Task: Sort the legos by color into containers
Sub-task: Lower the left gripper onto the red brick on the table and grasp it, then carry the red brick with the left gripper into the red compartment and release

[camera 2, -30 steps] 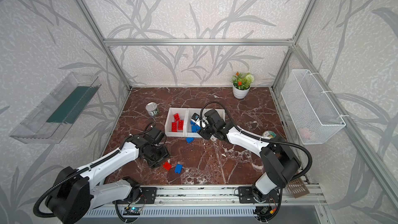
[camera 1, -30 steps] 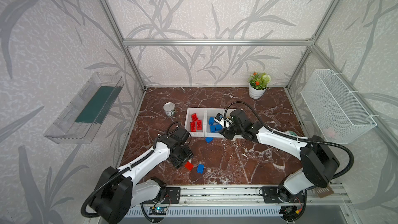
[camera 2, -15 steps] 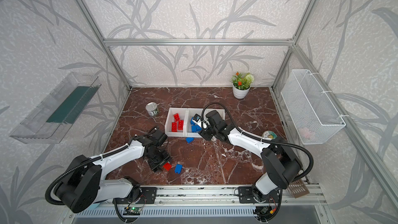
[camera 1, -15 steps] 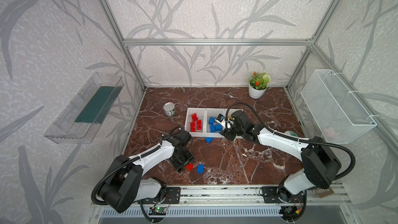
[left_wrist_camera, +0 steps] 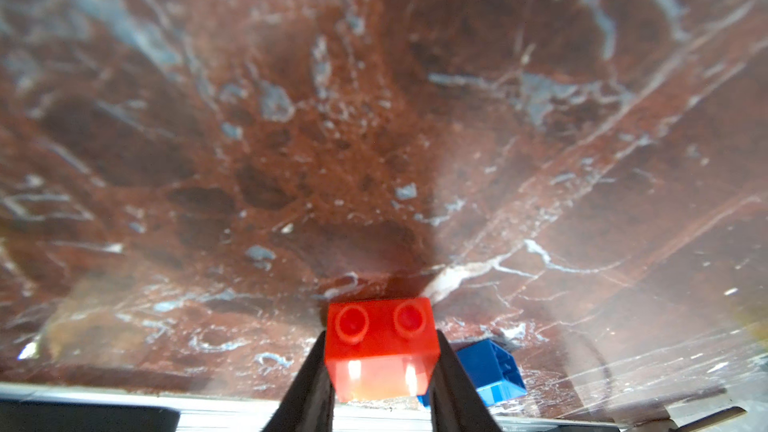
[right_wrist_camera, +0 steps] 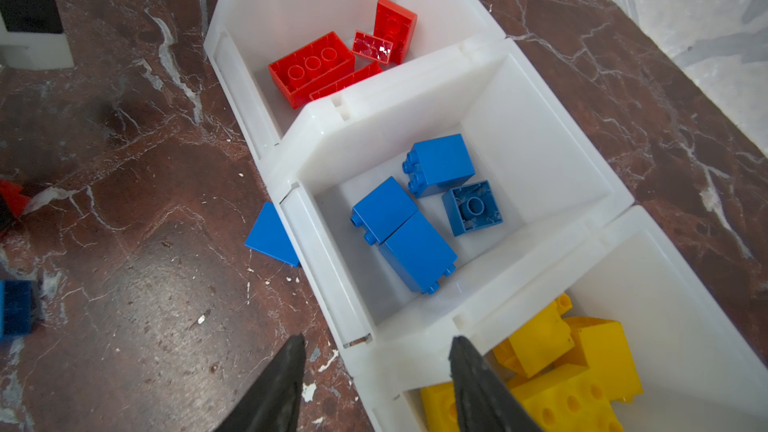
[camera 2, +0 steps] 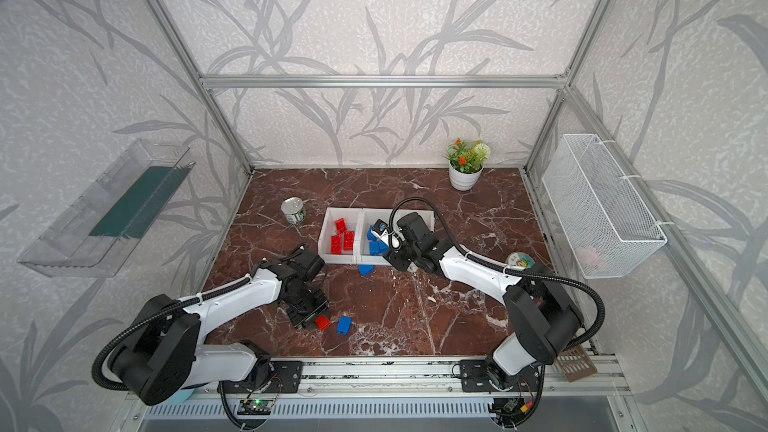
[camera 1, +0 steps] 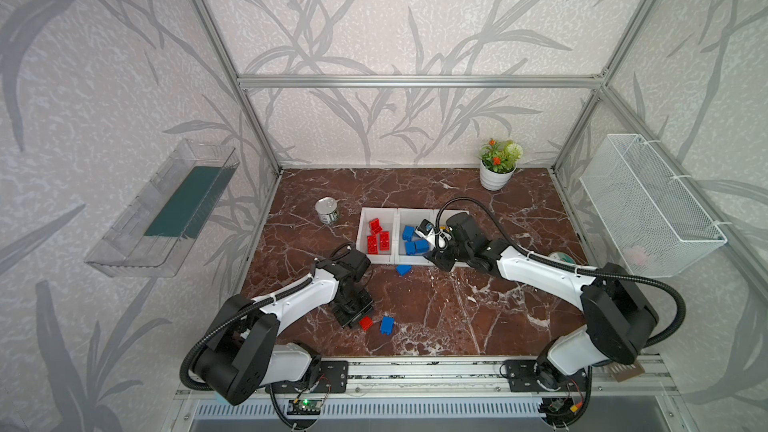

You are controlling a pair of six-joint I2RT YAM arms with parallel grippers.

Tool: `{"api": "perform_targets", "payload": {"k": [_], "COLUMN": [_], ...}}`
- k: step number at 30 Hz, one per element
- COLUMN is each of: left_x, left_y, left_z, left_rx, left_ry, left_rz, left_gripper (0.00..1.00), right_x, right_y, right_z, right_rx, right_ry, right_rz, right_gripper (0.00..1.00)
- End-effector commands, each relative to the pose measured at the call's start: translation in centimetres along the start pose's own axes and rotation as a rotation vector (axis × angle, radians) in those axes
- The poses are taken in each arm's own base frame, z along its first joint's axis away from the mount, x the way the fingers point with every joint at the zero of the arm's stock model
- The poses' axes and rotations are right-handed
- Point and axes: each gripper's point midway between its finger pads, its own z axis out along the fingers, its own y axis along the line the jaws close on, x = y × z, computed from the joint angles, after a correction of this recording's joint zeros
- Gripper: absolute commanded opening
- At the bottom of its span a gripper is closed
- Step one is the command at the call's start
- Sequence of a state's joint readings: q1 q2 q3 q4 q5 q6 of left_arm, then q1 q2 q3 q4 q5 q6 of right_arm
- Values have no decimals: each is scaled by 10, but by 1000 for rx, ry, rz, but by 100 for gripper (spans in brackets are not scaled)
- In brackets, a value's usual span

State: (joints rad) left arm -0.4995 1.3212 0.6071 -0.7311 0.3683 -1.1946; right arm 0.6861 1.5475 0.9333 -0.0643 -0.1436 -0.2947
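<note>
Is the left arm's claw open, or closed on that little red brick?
Closed on it. In the left wrist view, the left gripper has both black fingers pressed against opposite sides of the red brick.

COLOUR AND PATTERN FINDINGS

Table [camera 1: 457, 305]: red-brown marble, white veining. Containers [right_wrist_camera: 540, 151]: plain white throughout. Contents noted in the right wrist view: red legos [right_wrist_camera: 311, 66], blue legos [right_wrist_camera: 415, 251], yellow legos [right_wrist_camera: 540, 338], each a solid colour, no markings. Single red brick [left_wrist_camera: 380, 342]: bright, glossy. Loose blue brick [left_wrist_camera: 490, 367] and other loose blue brick [camera 1: 403, 270]: same solid blue. Walls [camera 1: 374, 14]: pale grey, darker grey leaf print. Wire basket [camera 1: 648, 201]: white. Plant pot [camera 1: 494, 178]: white; foliage green, flowers orange. Tray [camera 1: 124, 243]: clear, dark green panel. Tin [camera 1: 327, 210]: silver. Left arm [camera 1: 299, 301], right arm [camera 1: 540, 272]: white shells, black joints.
</note>
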Motion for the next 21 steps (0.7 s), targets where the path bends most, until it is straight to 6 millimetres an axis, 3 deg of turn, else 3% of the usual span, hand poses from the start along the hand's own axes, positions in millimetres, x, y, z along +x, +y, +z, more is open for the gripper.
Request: {"api": "perform_targets", "payload": {"k": [1,6,10,14,21], "left_x": [-8,-28,-60,-92,-136], "left_y": [-9,-42,-87,-129,-176], "left_z": [-5,-35,-73,-100,-102], "left_rx": [29,96,180,229,198], "left_ry": [-53,-155,-297,-373,-397], "left_rz": [27,96,154,208,296], "left_gripper": [32,32,32,32,32], "right_x": [-2,-2,-1,1,10], "right_y": [-1,-2,-4,-4,-2], "right_z": [-5,-8,-11,-15,-21], "right_rx": [1,9,15,20,20], "right_ry": [-13,-8,3,20,61], "right_rz": [17,22,27,44,85], "right_gripper": [57,56,56,56,55]}}
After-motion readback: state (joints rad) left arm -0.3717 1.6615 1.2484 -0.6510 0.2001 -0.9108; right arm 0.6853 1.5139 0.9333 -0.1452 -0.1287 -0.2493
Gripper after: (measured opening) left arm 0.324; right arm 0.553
